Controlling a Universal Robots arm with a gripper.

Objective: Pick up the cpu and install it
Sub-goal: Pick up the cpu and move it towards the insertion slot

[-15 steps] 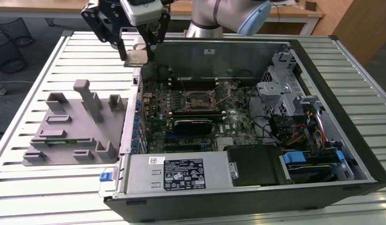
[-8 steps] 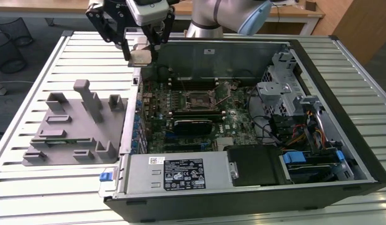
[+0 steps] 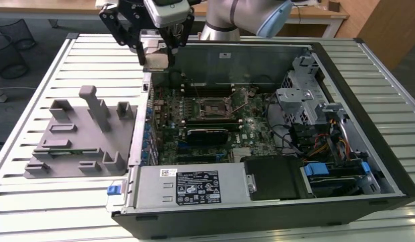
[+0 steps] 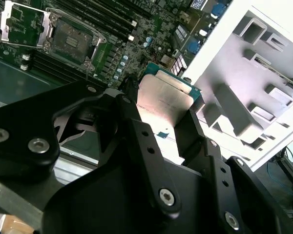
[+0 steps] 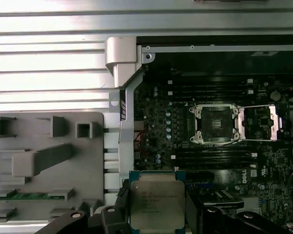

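The cpu, flat silver-grey square, greenish rim, in the claw.

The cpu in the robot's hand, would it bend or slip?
Probably stiff: the cpu is a flat metal-topped square, staying flat while gripped by its edges in the hand. Its shiny top looks smooth, so it might slip. Thin, so likely light.

You had the open computer case lying on the slatted table, with the tray just beside it on the exterior view's left. Inside the case, the socket sat mid-motherboard. Your gripper held the cpu above the case's back corner, on the tray's side.
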